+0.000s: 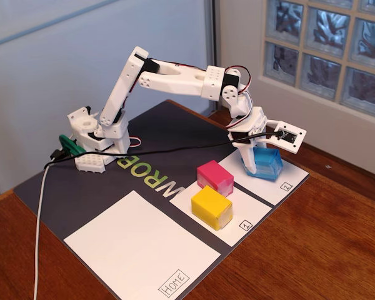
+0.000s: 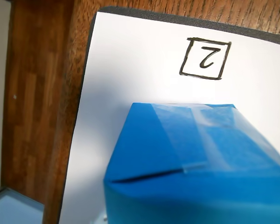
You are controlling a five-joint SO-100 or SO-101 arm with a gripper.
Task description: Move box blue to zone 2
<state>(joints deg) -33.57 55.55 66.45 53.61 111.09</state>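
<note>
Fixed view first: white arm [image 1: 169, 78] reaches from its base at the back left of a dark mat [image 1: 62, 194] across to the right, with its gripper [image 1: 255, 152] lowered onto the box blue [image 1: 265, 164]. White fingers [image 1: 245, 150] press against the box's left side, and the jaws appear closed around it, about as wide as the box itself. The box blue sits on zone 2 [image 1: 281, 181], a white sheet at the mat's right corner, with a small boxed "2" near its front corner. Whether the box rests fully on the sheet or is slightly lifted is unclear. A pink box [image 1: 215, 177] and a yellow box [image 1: 211, 207] stand close together on the next sheet [image 1: 253, 212], marked "1". A larger sheet [image 1: 144, 250] at the front reads "Home". Green and white letters on the mat [image 1: 151, 177], seen upside down, read partly as "WROB". A black cable [image 1: 162, 152] runs across the mat toward the gripper.

Wrist view: the box blue [image 2: 196, 163] fills the lower half, its top crossed by clear tape. Beyond it lies zone 2 [image 2: 130, 60], with the handwritten "2" in a drawn square, upside down. Brown wooden table [image 2: 37, 93] shows at the left. The gripper's fingers are not visible here.
</note>
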